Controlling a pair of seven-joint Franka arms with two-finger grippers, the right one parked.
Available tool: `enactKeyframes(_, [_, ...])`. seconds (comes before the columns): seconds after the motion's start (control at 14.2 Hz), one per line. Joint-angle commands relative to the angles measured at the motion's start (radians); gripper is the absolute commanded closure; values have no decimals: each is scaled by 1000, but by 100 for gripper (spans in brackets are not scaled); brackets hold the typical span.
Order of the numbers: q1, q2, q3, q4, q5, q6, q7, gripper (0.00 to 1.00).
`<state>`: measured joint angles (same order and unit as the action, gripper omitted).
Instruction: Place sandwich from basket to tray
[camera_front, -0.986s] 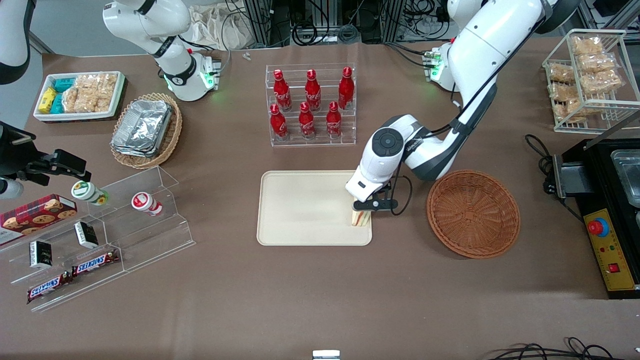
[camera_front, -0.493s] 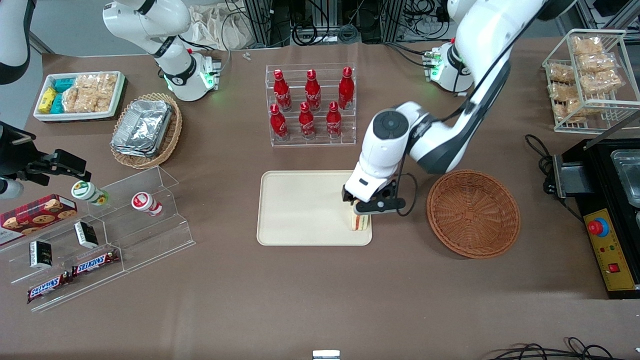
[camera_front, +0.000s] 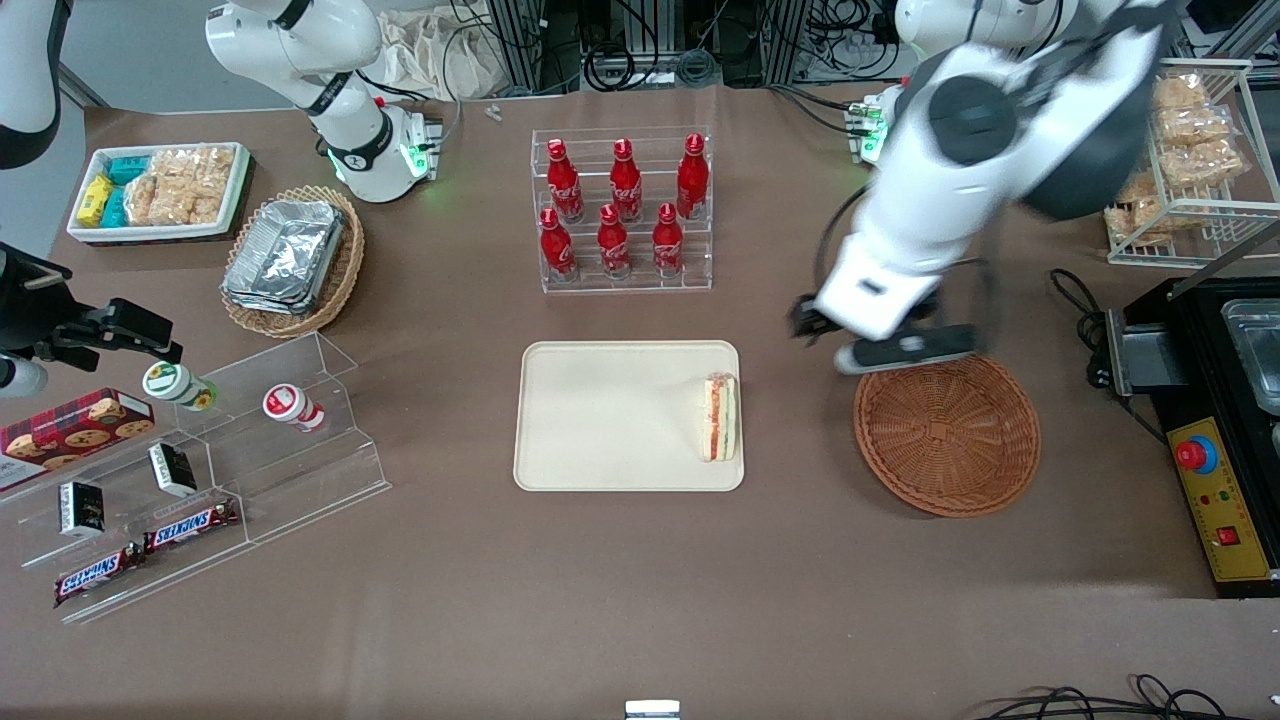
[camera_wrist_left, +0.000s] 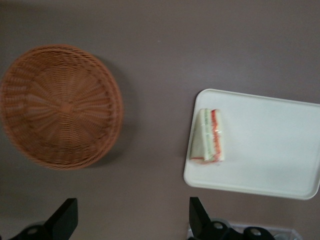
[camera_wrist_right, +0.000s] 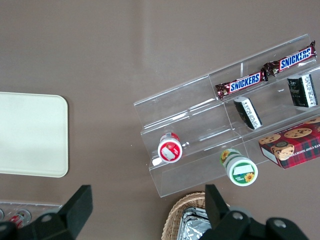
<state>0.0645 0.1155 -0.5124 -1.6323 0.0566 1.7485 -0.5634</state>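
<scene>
Sandwich (camera_front: 721, 418) sits on the tray (camera_front: 600, 470).
Gripper (camera_front: 880, 345) above basket (camera_front: 946, 428) rim, jaws spread, empty; only parking remains.

I see sandwich (camera_wrist_left: 210, 135) lying on tray (camera_wrist_left: 270, 150), at its basket-side edge | basket (camera_wrist_left: 60, 106) looks empty, apart from tray | gripper (camera_wrist_left: 131, 222) spread wide, above table (camera_wrist_left: 160, 50)

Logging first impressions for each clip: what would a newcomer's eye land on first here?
The sandwich lies alone on the cream tray, close to the tray edge that faces the empty wicker basket. The working arm's claw hangs open and empty above the table between tray and basket, near the basket's rim. The rack of red bottles stands farther from the front camera than the tray.
</scene>
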Motion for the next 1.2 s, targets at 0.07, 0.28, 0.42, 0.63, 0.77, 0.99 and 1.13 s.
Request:
enactKeyframes(0.07, [162, -39, -6, 126, -69, -265, 262, 0])
enactKeyframes(0.28, [208, -69, -5, 132, -72, -302, 278, 0])
enactKeyframes(0.42, [227, -86, -5, 131, -89, -317, 280, 0])
enactKeyframes(0.63, [142, -120, 110, 118, -90, -356, 357, 0])
enactKeyframes(0.77, [-121, -138, 393, 105, -84, -359, 372, 0])
enactKeyframes(0.99, [-359, -159, 647, 92, -86, -357, 375, 0])
enactKeyframes(1.13, [-362, -149, 644, 100, -70, -356, 375, 0])
